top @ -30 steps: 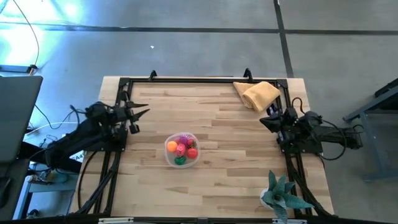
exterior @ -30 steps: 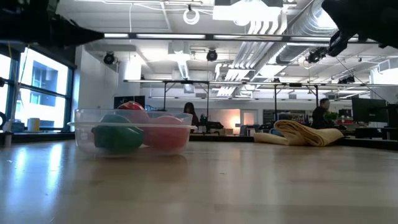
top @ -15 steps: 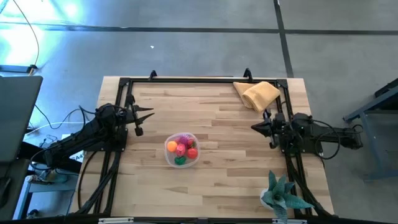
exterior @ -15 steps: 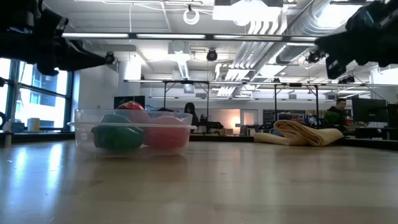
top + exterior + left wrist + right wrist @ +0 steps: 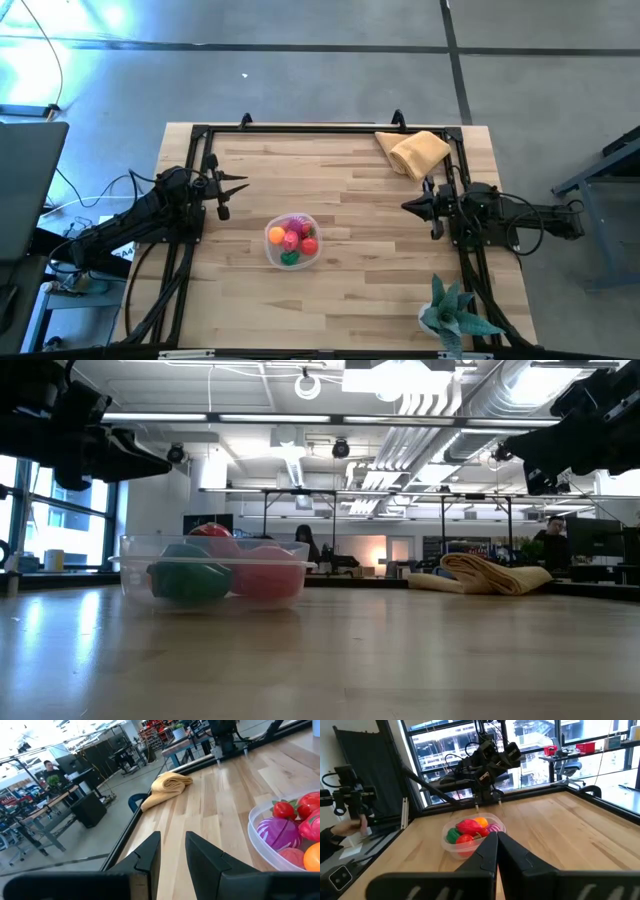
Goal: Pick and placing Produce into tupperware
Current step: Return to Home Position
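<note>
**Q:** Where is the tupperware, and what is in it?

**A:** Seen from above, the round clear tupperware (image 5: 292, 241) stands on the wooden tabletop (image 5: 380, 270), a little toward 9 o'clock from the middle. The toy produce (image 5: 293, 240) is piled inside it. There is a red piece (image 5: 468, 826), a green one (image 5: 452, 836), an orange one (image 5: 481, 822) and a purple one (image 5: 280, 832), and pink also shows from above. No produce lies loose on the bare wood.

**Q:** And the two arms?

**A:** The left claw (image 5: 173, 837) is at the 9 o'clock side of the tabletop and points inward. Its fingers are a narrow gap apart, with nothing between them. The right claw (image 5: 496, 836) is at the 3 o'clock side, facing the left one. Its fingers are pressed together and hold nothing. The table-level view shows both claws raised above the wood. Each is well apart from the tupperware, which sits between them and slightly nearer the 9 o'clock edge.

**Q:** Anything else on the tabletop?

**A:** A folded tan cloth (image 5: 418, 152) lies in the 1 o'clock corner. A teal spiky-leaved plant (image 5: 452, 310) stands in the 5 o'clock corner. Neither touches the tupperware or a claw
</note>
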{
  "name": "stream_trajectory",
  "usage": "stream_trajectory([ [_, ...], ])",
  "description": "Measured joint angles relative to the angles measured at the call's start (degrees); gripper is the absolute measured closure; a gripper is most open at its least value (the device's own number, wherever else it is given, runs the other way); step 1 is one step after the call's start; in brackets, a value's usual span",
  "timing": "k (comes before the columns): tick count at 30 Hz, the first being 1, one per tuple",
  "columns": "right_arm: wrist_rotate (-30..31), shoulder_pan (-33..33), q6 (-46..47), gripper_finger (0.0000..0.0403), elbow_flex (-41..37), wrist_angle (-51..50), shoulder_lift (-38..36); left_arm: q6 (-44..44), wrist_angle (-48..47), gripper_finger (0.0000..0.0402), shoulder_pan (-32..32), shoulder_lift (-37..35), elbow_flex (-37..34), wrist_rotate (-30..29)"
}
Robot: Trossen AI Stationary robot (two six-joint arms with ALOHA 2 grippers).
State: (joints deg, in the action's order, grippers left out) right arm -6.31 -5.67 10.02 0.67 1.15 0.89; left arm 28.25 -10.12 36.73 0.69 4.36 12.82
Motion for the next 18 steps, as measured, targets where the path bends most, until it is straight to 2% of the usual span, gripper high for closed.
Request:
stream_trajectory([
  [18,0.0,0.0,0.4,0.0403,0.0,-0.1,0.0,0.0,0.0,0.0323,0.0,0.0,0.1,0.0],
])
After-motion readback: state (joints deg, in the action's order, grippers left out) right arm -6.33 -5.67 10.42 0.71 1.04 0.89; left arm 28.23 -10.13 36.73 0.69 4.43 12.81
